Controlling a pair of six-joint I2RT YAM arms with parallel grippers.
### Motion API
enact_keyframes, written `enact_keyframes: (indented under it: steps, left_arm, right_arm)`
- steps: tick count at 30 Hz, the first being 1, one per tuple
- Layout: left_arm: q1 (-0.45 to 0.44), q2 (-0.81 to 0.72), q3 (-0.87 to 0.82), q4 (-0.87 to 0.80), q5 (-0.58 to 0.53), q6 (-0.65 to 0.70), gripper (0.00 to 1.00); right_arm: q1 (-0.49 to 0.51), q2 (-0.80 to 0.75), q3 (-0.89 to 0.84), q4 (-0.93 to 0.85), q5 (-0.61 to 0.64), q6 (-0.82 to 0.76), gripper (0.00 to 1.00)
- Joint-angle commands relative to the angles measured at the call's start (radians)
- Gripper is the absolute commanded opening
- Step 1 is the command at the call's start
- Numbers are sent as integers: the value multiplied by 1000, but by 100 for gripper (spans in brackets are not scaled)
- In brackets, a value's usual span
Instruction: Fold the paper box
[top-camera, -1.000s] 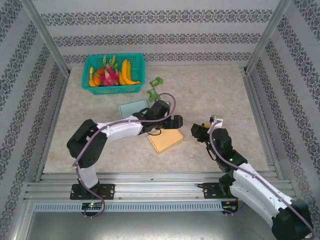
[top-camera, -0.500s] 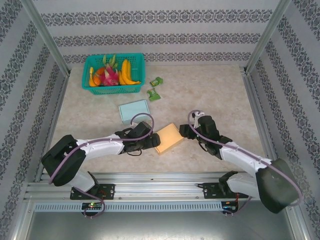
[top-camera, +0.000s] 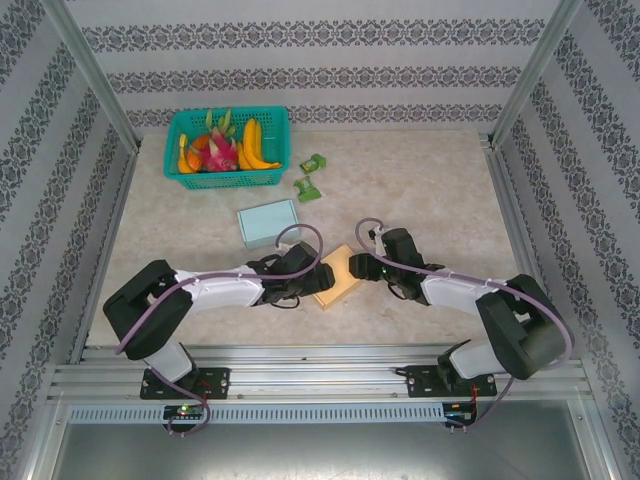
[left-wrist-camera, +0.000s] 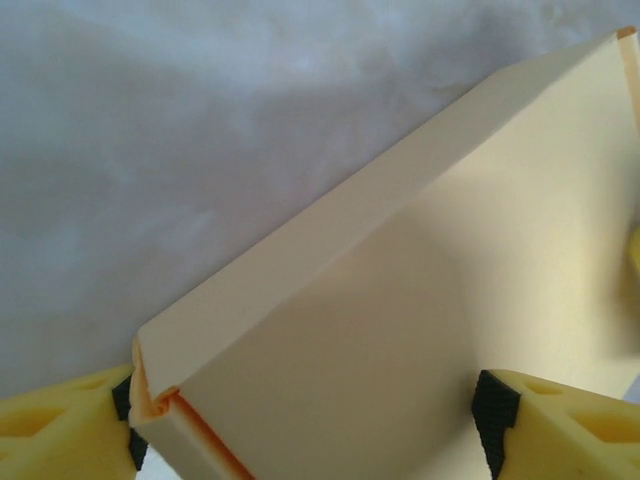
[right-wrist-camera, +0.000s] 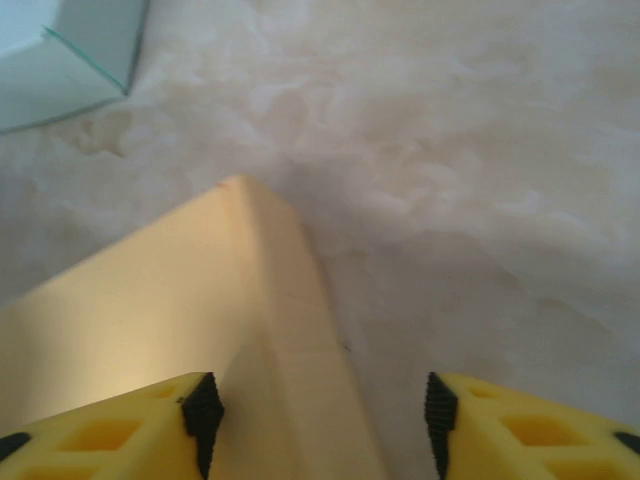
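The paper box is a flat pale-orange carton lying on the table between the two arms. My left gripper is at its left side. In the left wrist view the box spans the gap of my left gripper, which is open; the left pad touches the box's near corner and the right pad sits over its top face. My right gripper is at the box's right edge. There the box has its edge running between the jaws of my right gripper, which is open.
A light-blue box lies just behind the paper box and shows as a corner in the right wrist view. A teal basket of fruit stands at the back left. Two green packets lie beside it.
Both arms have dropped low and closed in on the box from either side. The right gripper slid left to the box's right edge. The left jaws have narrowed a little.
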Motion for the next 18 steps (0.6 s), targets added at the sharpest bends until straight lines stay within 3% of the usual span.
enact_keyframes:
  steps: [1, 4, 18]
  left_arm:
    - [-6, 45, 87, 24, 6, 14, 80]
    - [8, 105, 175, 1, 18, 48, 78]
    - [106, 400, 664, -132, 79, 229, 77]
  right_arm:
    - [7, 43, -4, 57, -86, 24, 47]
    - [-3, 51, 10, 66, -99, 49, 41]
    - [-86, 2, 105, 130, 34, 100, 41]
